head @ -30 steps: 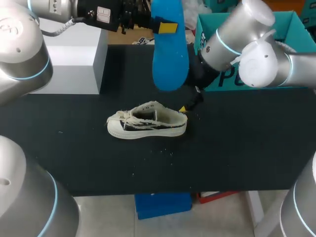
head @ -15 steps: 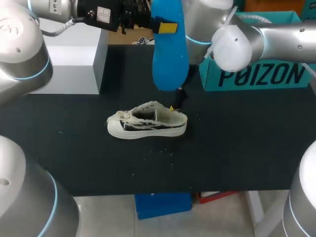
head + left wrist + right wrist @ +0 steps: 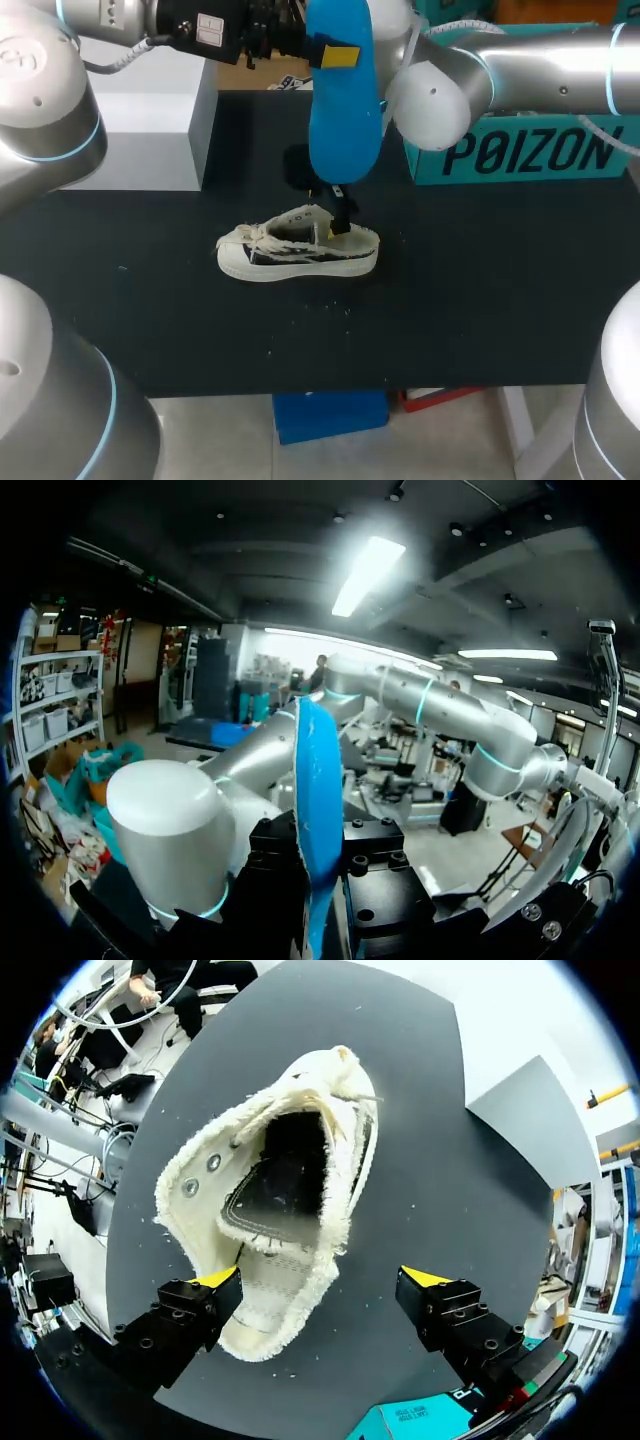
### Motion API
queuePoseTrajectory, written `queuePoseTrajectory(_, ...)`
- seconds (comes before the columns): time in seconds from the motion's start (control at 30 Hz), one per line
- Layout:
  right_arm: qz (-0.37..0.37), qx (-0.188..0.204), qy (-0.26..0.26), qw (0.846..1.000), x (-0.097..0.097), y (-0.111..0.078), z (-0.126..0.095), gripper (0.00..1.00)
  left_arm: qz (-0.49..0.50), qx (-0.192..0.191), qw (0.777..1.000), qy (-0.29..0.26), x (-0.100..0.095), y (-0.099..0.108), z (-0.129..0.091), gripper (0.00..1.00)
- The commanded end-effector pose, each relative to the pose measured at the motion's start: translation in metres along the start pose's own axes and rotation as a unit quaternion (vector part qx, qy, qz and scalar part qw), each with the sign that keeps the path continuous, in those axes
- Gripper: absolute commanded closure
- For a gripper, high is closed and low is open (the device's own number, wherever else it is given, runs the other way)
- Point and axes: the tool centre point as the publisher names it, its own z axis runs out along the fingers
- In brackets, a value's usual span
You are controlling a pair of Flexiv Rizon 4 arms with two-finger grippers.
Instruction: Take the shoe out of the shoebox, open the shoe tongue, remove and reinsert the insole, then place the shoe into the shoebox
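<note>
A cream canvas shoe (image 3: 298,250) lies on its sole mid-table, toe to the left. Its blue insole (image 3: 343,100) hangs upright above it, with my left gripper (image 3: 335,55) shut on its upper part. In the left wrist view the insole (image 3: 318,810) stands edge-on between the black fingers of that gripper (image 3: 322,880). My right gripper (image 3: 338,210) hovers open just over the shoe's heel. The right wrist view looks down into the shoe's opening (image 3: 285,1210), and the heel lies between the spread fingers of that gripper (image 3: 320,1280), nearer one fingertip (image 3: 215,1278).
The teal shoebox (image 3: 520,150) stands at the back right, behind my right arm; a corner of the shoebox (image 3: 410,1420) shows under the right gripper. A grey box (image 3: 150,120) sits at the back left. Small crumbs dot the black mat (image 3: 480,300) in front of the shoe.
My right arm has swung left from beside the shoebox to above the shoe's heel, its fingers staying open. The left arm and the insole have kept still.
</note>
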Motion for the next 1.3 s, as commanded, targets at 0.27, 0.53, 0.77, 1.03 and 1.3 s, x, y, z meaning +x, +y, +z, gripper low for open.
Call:
queuePoseTrajectory(0.27, 0.008, 0.011, 0.001, 1.000, -0.007, 0.009, 0.014, 0.00, 0.001, 0.001, 1.000, -0.001, 0.000, 0.001, 0.001, 1.00)
queuePoseTrajectory(0.53, 0.024, 0.017, 0.004, 1.000, -0.004, 0.011, 0.020, 0.10, 0.001, 0.001, 1.000, -0.001, 0.000, 0.001, 0.001, 1.00)
queuePoseTrajectory(0.77, 0.031, 0.002, 0.006, 1.000, -0.001, 0.024, 0.026, 0.71, 0.001, 0.001, 1.000, -0.001, 0.000, 0.001, 0.001, 1.00)
queuePoseTrajectory(1.03, 0.038, -0.027, 0.047, 0.998, 0.002, 0.027, 0.034, 1.00, 0.001, 0.001, 1.000, -0.001, 0.000, 0.001, 0.001, 1.00)
queuePoseTrajectory(1.3, 0.038, -0.027, 0.047, 0.998, 0.002, 0.027, 0.034, 1.00, 0.001, 0.001, 1.000, -0.001, 0.000, 0.001, 0.001, 1.00)
